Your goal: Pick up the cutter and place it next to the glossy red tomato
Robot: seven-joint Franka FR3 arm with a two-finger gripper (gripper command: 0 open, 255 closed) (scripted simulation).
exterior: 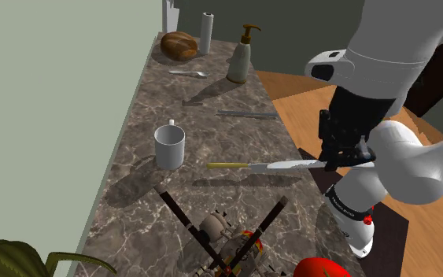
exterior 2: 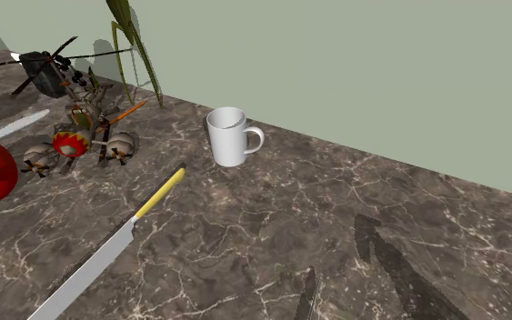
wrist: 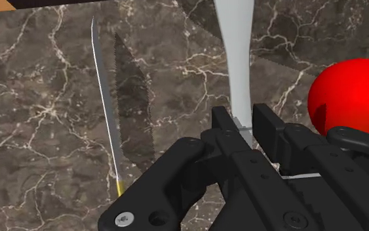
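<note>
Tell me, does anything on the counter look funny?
Yes. The yellow-handled knife looks odd: in the wrist view it is a thin line with a broad shadow alongside, so it seems to stand on its edge rather than lie flat.

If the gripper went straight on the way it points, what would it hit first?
The gripper, clasping the white cutter, would likely meet the marbled counter first, between the yellow-handled knife and red tomato; height unclear.

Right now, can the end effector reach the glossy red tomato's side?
Likely yes: the black end effector, shut on the slim white cutter, hangs near the round red tomato, with bare dark marble counter between them.
</note>
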